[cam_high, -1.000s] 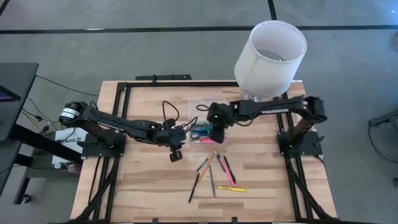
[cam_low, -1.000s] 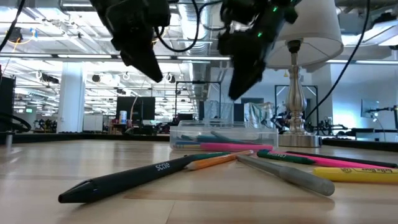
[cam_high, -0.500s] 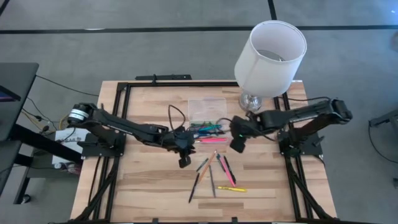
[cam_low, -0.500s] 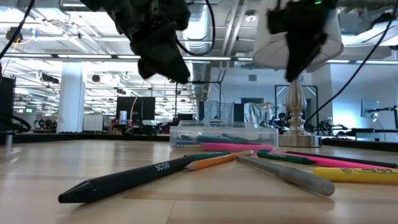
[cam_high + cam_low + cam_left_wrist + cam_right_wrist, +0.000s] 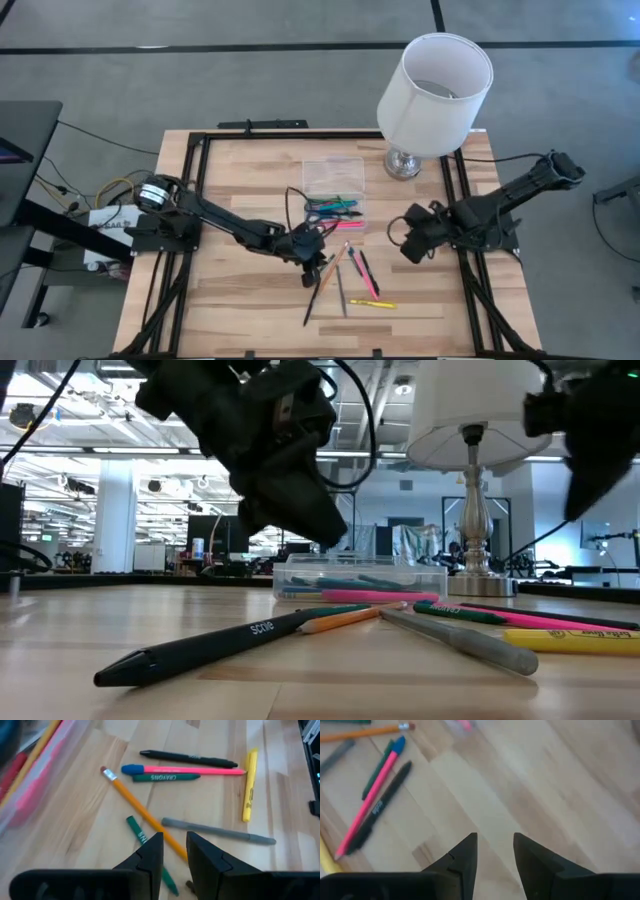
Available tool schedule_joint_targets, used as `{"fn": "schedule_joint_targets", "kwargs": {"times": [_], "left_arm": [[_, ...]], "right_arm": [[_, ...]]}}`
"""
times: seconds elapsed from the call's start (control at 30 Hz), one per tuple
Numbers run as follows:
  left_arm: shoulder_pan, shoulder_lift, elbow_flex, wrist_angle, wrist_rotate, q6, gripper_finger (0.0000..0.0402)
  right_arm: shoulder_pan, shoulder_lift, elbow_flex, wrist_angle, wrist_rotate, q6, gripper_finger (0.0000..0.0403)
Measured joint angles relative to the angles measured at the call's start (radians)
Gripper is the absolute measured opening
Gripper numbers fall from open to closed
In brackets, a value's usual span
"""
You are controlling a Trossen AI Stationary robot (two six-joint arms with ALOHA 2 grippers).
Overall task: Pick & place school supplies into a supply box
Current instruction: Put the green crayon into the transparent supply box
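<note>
High view: the left gripper point(image 5: 314, 270) now sits over the far left part of the loose pile of school supplies, having advanced from beside the supply box point(image 5: 334, 192) over the last second. The right gripper point(image 5: 410, 247) has withdrawn from above the box to bare surface point(image 5: 230, 310) on the right side, close to its own base, well apart from the pile.

Left wrist view: the left gripper's fingers point(image 5: 152, 855) stand a narrow gap apart and hold nothing. Directly ahead of them lie an orange pencil point(image 5: 142, 812), a green pen point(image 5: 147, 847) and a grey marker point(image 5: 217, 830). Farther off lie a black pen point(image 5: 187, 757), a pink pen with a blue cap point(image 5: 185, 769), a green crayon point(image 5: 165, 778) and a yellow highlighter point(image 5: 248, 785).

Right wrist view: the right gripper's fingers point(image 5: 465, 855) are likewise parted a little and empty, over bare wood.

Supply box status: clear case, lying at the far centre of the surface near the lamp point(image 5: 435, 85), already containing several pens; roughly seven items remain outside it.

Assessment: the right arm appears to have finished a delivery and cleared the box, and the left arm is positioned for the next pick, probably the orange pencil or the green pen. These two lie side by side, so a clean single-item grasp calls for care.
</note>
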Motion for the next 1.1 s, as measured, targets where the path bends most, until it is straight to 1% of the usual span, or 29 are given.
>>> {"fn": "schedule_joint_targets", "kwargs": {"times": [0.2, 0.37, 0.43, 0.53, 0.63, 0.73, 0.8, 0.87, 0.93, 1.1], "left_arm": [[-0.033, 0.060, 0.000, 0.058, -0.095, 0.010, 0.0077], [-0.043, 0.082, 0.000, 0.049, -0.133, 0.013, 0.0077], [-0.043, 0.082, 0.000, 0.048, -0.169, 0.018, 0.0077], [-0.042, 0.082, 0.000, 0.050, -0.202, 0.039, 0.0077], [-0.035, 0.090, 0.000, 0.060, -0.187, 0.042, 0.0077], [-0.032, 0.098, 0.000, 0.060, -0.142, 0.043, 0.0077], [-0.033, 0.117, 0.003, 0.095, -0.130, 0.048, 0.0077], [-0.033, 0.122, -0.001, 0.073, -0.127, 0.050, 0.0077], [-0.032, 0.135, 0.004, 0.096, -0.128, 0.050, 0.0077], [-0.031, 0.162, 0.012, 0.095, -0.126, 0.061, 0.0077]], "right_arm": [[0.096, -0.039, -0.057, -0.011, 0.017, 0.106, 0.0118], [0.142, -0.039, -0.060, -0.026, 0.019, 0.124, 0.0118], [0.153, -0.039, -0.060, -0.027, 0.022, 0.124, 0.0118], [0.164, -0.039, -0.060, -0.027, 0.049, 0.143, 0.0118], [0.169, -0.039, -0.060, -0.027, 0.067, 0.150, 0.0118], [0.168, -0.038, -0.060, -0.027, 0.067, 0.150, 0.0118], [0.167, -0.038, -0.060, -0.029, 0.071, 0.150, 0.0118], [0.167, -0.038, -0.060, -0.029, 0.082, 0.150, 0.0118], [0.167, -0.038, -0.060, -0.028, 0.092, 0.150, 0.0118], [0.166, -0.038, -0.060, -0.028, 0.094, 0.150, 0.0118]]}}
